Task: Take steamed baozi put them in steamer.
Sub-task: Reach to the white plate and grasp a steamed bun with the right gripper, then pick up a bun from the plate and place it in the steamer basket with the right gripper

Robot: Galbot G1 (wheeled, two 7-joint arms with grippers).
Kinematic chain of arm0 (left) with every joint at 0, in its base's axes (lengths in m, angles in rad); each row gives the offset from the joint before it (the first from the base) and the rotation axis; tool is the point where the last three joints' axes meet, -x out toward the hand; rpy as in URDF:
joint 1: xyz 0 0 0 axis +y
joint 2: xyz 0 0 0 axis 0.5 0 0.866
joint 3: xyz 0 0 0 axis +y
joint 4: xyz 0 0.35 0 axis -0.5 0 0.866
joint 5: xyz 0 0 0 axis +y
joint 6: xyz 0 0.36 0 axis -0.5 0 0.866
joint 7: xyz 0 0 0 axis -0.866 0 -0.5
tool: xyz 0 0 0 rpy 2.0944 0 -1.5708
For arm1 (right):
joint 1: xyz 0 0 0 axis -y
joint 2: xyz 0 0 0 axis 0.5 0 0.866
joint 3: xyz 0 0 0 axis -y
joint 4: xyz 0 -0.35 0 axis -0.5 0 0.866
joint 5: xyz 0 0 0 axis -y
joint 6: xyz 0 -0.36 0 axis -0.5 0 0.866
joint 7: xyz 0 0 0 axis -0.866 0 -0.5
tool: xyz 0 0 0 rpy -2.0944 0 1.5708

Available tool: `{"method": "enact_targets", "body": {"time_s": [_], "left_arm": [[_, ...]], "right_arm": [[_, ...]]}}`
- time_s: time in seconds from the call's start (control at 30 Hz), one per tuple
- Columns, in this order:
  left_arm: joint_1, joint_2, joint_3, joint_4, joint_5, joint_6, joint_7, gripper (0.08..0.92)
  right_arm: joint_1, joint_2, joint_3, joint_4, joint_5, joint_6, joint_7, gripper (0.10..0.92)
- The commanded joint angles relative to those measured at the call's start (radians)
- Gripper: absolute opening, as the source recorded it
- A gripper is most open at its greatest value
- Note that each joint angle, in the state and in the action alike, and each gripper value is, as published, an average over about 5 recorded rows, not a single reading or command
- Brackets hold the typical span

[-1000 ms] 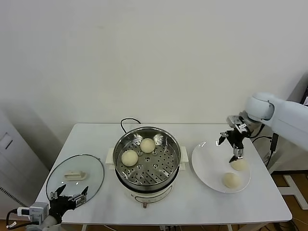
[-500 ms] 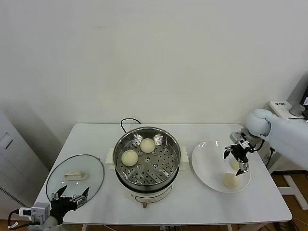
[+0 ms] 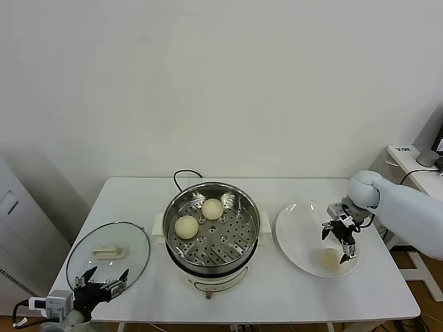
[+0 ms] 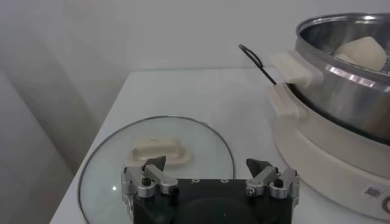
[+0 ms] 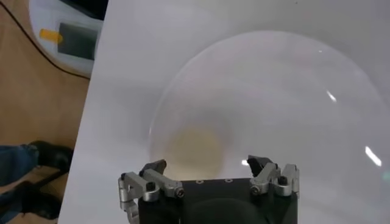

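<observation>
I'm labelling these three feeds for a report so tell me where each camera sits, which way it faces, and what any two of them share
Head view: on the robot's head, looking forward and down at the table; shows the left end effector near the glass lid and the right end effector over the plate.
Left wrist view: on the left wrist, facing the lid and the steamer; its open fingers show.
Right wrist view: on the right wrist, facing down at the plate and one baozi; open fingers show.
Shared: head and left wrist views both show lid, steamer and a baozi inside it.
</observation>
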Motion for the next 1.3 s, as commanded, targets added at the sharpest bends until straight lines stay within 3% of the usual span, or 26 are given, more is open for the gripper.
{"method": "enact_targets", "body": {"time_s": [0.03,0.37,0.6,0.7,1.03,1.3], "left_arm": [[0.001,0.001,-0.001,-0.003,0.0,0.001,0.0,0.823],[0.003,-0.002,0.0,-0.01,0.0,0.003,0.001,0.823],[0.001,0.0,-0.001,-0.015,0.0,0.006,0.0,0.823],[0.001,0.0,-0.001,-0.019,0.0,0.007,-0.001,0.823],[-0.006,0.001,0.003,-0.029,0.0,0.016,-0.008,0.823],[-0.004,0.001,0.003,-0.038,0.0,0.017,-0.009,0.823]], "right_arm": [[-0.069,0.011,0.061,-0.015,-0.049,0.007,-0.003,0.814],[-0.106,0.024,0.097,-0.028,-0.088,-0.012,0.004,0.706],[-0.119,0.018,0.114,-0.025,-0.07,-0.036,0.002,0.527],[-0.107,0.009,0.112,-0.015,-0.041,-0.042,-0.003,0.487],[0.252,-0.037,-0.113,0.058,0.129,-0.045,-0.035,0.459],[0.572,0.044,-0.308,0.098,0.311,-0.055,-0.027,0.458]]}}
